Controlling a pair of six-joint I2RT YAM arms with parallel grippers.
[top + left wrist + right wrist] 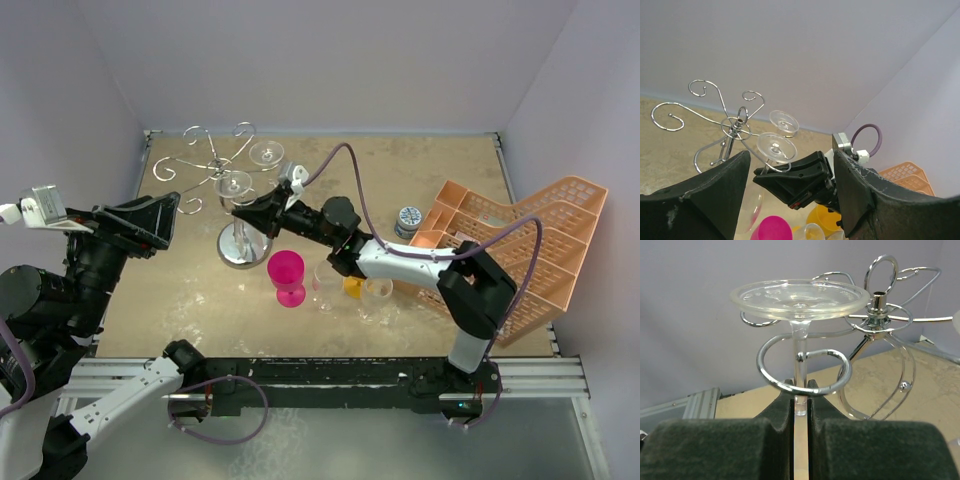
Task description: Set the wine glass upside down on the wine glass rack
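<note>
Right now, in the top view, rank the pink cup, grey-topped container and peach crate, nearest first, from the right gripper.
1. pink cup, on the near side of the right gripper
2. grey-topped container, right of centre
3. peach crate, far right

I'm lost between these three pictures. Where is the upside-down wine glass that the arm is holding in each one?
Top external: wine glass left of centre, foot up, at the right gripper's tip.
Left wrist: lower centre, foot just above that black gripper.
Right wrist: centre, stem clamped in that gripper.
Shared landmark: the chrome wine glass rack, in all three.
</note>
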